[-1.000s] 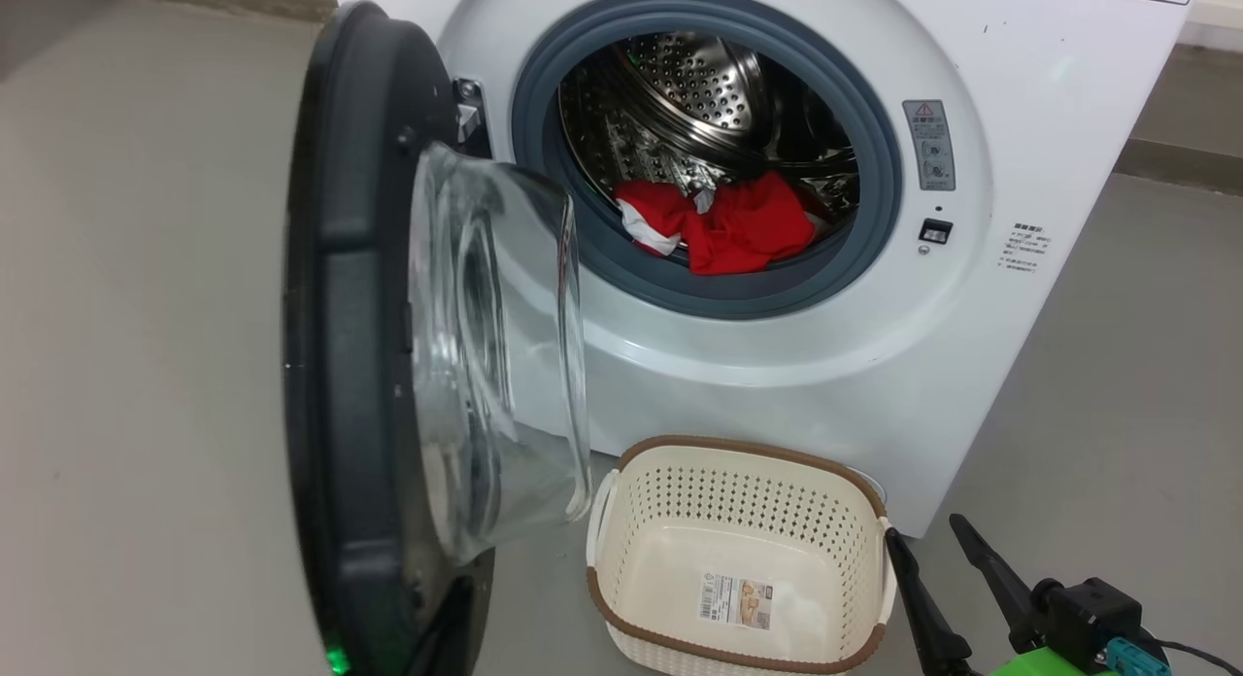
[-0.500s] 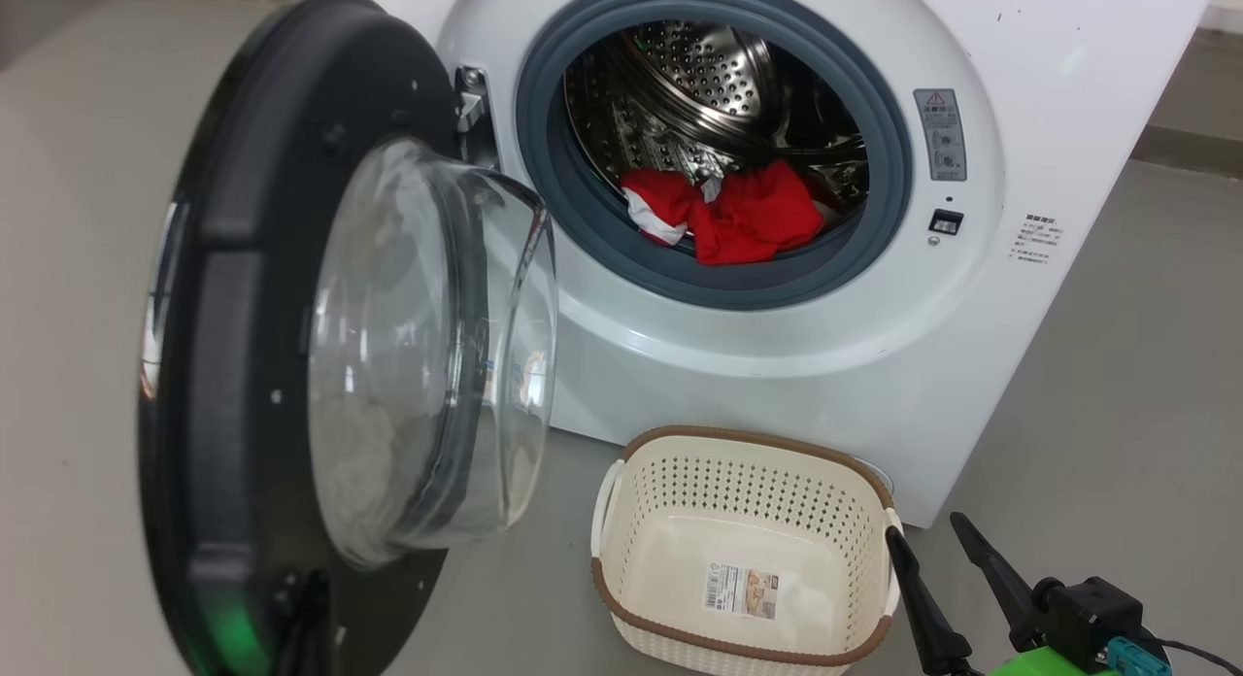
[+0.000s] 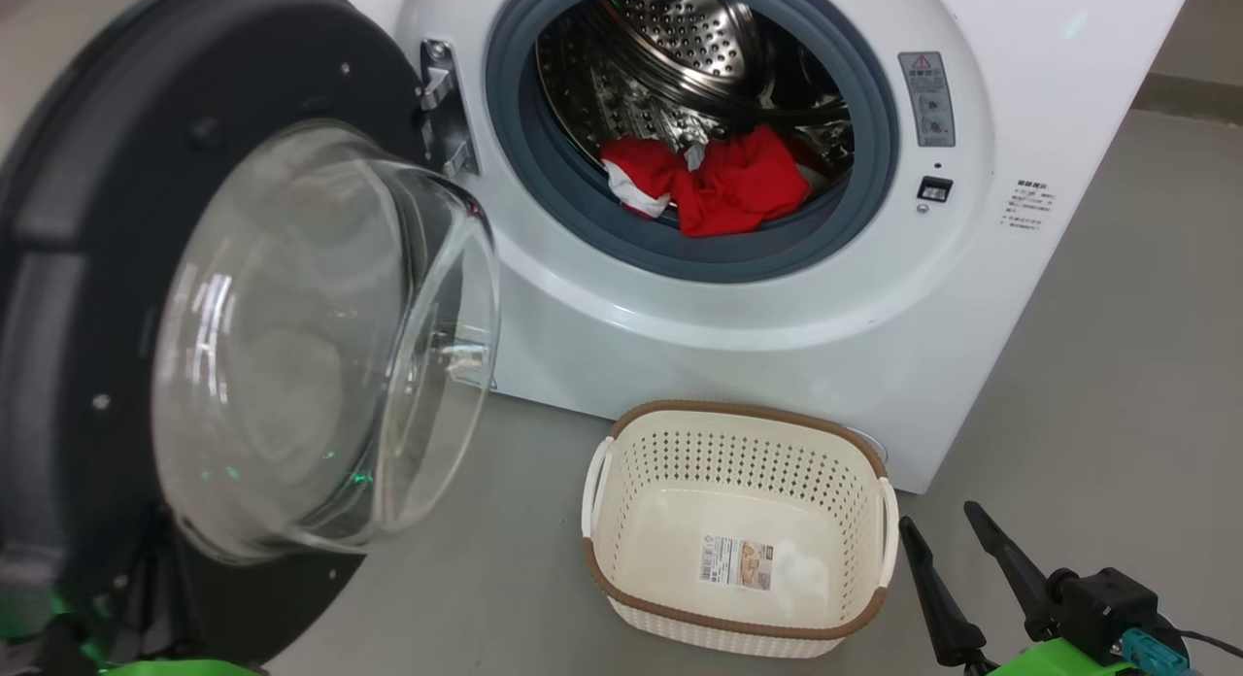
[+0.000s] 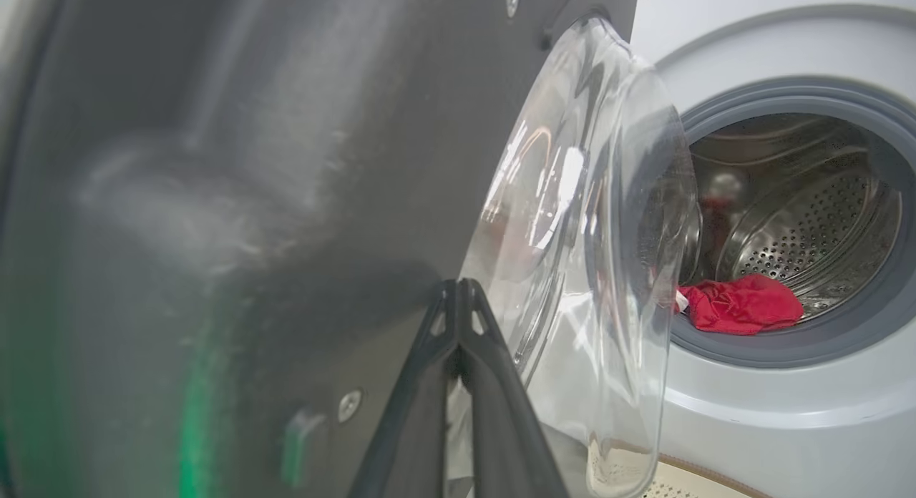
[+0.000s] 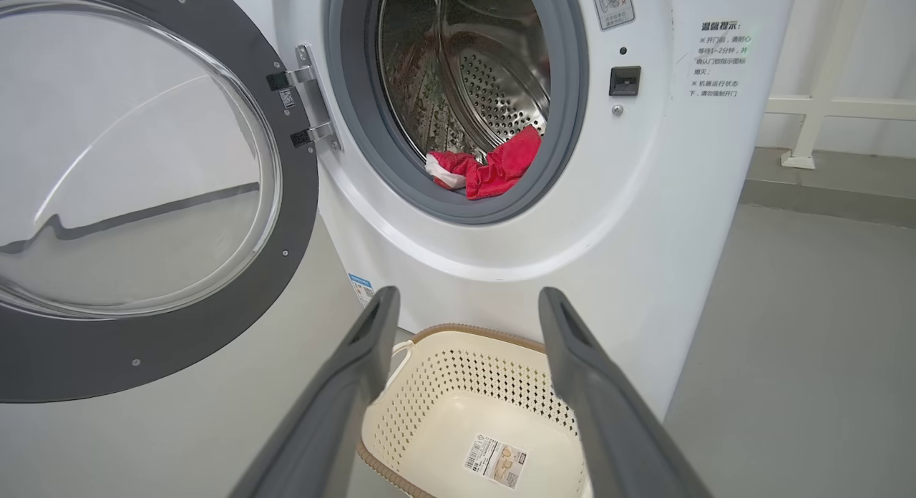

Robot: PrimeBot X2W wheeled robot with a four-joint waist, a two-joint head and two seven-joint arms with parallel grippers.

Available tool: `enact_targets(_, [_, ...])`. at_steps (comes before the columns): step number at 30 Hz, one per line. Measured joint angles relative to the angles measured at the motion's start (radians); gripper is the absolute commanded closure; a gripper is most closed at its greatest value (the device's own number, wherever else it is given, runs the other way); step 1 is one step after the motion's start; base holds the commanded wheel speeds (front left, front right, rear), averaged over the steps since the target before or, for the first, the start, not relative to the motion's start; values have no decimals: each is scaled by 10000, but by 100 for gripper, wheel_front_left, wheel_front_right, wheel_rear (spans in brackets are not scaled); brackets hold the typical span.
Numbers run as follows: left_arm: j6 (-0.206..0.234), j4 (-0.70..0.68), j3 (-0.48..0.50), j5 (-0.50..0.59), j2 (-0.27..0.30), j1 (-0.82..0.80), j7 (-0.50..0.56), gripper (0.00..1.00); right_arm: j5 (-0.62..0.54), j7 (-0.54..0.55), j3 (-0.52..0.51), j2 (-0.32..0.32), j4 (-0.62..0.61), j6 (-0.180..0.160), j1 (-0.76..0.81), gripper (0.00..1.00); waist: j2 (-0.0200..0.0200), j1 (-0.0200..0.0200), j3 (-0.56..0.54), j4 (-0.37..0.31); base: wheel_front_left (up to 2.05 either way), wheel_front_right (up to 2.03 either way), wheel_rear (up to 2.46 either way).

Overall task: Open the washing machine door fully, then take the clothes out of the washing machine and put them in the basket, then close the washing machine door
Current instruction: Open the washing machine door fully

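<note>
Black plastic took up most of my left side: the washing machine door [image 3: 87, 268] hung swung out on its metal hinge [image 3: 437, 103], its inner face turned toward me and its clear glass bowl [image 3: 291, 346] bulging out between my left arm and the mouth of the washing machine [image 3: 738, 346]. My left end effector [image 4: 458, 287] was clenched, its two fingers pressed together, the tips up at the door's dark inner face just beside the bowl's edge; whether they touched it I could not tell. My right end effector [image 3: 938, 518] hung released, fingers spread wide with nothing between them, low at my right and just beside the basket [image 3: 738, 416], which stood between it and the machine's white front. On that front, right of the opening, sat a grey warning label [image 3: 927, 98], a small dark latch slot [image 3: 934, 187] and a block of printed text [image 3: 1024, 215]. Everything rested on a smooth grey floor [image 3: 1117, 365]; past the machine's right side a white rail [image 5: 873, 109] ran along a pale wall. Inside the grey rubber ring [image 3: 670, 256] the perforated steel drum [image 3: 699, 45] held the clothes [image 3: 728, 185], a red bundle with a white patch lying at the drum's front, its lower edge over the ring. The cream basket stood upright on the floor below the opening, a paper label [image 3: 735, 562] on its bottom.
</note>
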Motion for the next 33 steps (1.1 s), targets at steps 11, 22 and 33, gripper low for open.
enact_targets(11, [-109,535,1724,508,23,-956,-10,100,-12,-13,21,-157,-94,0,-375,0,0,0,542,-241,0,0,0])
enact_targets(22, [-278,1294,3248,978,234,-2327,-25,100,-29,-23,-21,-349,-186,0,-764,0,0,0,1111,-512,0,0,0])
enact_targets(33, [-516,1954,4416,1429,389,-2939,-54,100,-40,-25,-33,-382,-196,0,-766,0,0,0,1315,-732,0,0,0])
